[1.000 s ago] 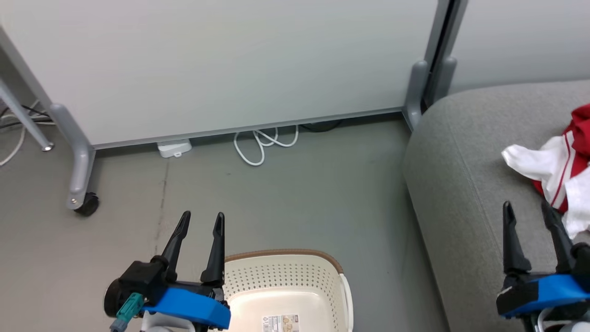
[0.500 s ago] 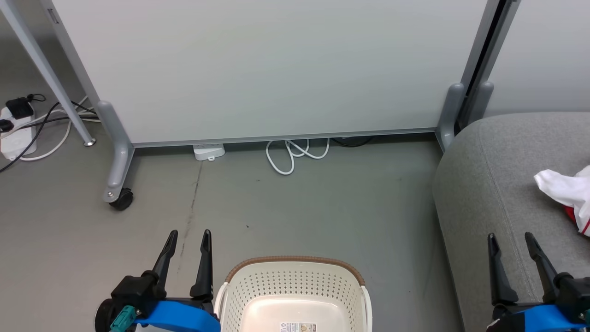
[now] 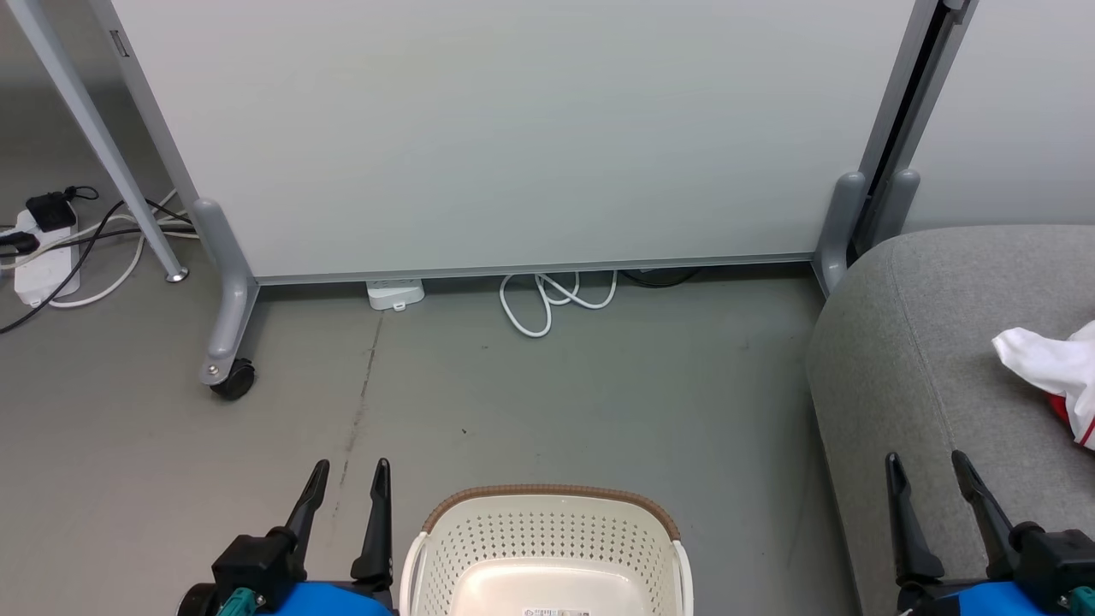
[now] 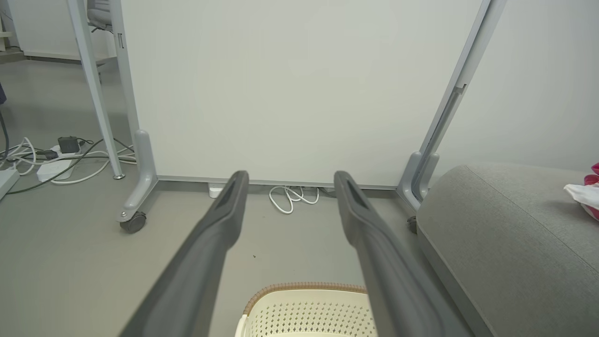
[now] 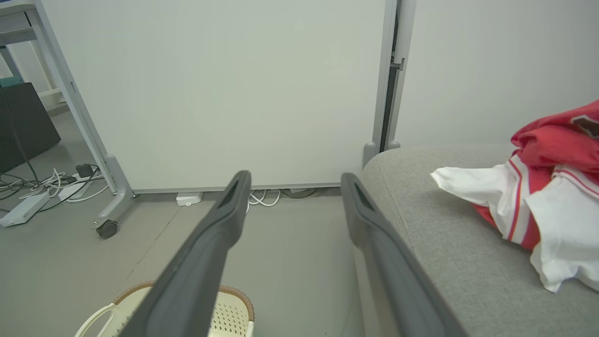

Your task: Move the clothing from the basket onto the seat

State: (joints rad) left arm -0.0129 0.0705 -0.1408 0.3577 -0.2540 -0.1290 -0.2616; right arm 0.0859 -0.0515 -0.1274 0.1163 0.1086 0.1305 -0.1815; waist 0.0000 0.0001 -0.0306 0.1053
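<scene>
Cream plastic basket (image 3: 547,537) at 6 o'clock in head view: perforated walls, rounded corners, brown woven-look rim, smooth bottom showing. Grey woven seat (image 3: 924,342) at 4 o'clock, with rounded edge and stitched seam. Clothing (image 3: 1048,364), soft crumpled white-and-red fabric, lies on the seat at 3 o'clock. Left gripper (image 3: 351,466) at 7 o'clock, fingers spread, holding nothing. Right gripper (image 3: 926,458) at 5 o'clock, likewise spread, over the seat edge. Versus a second ago: whole view shifted, so the camera moved; both claws as wide as before.
</scene>
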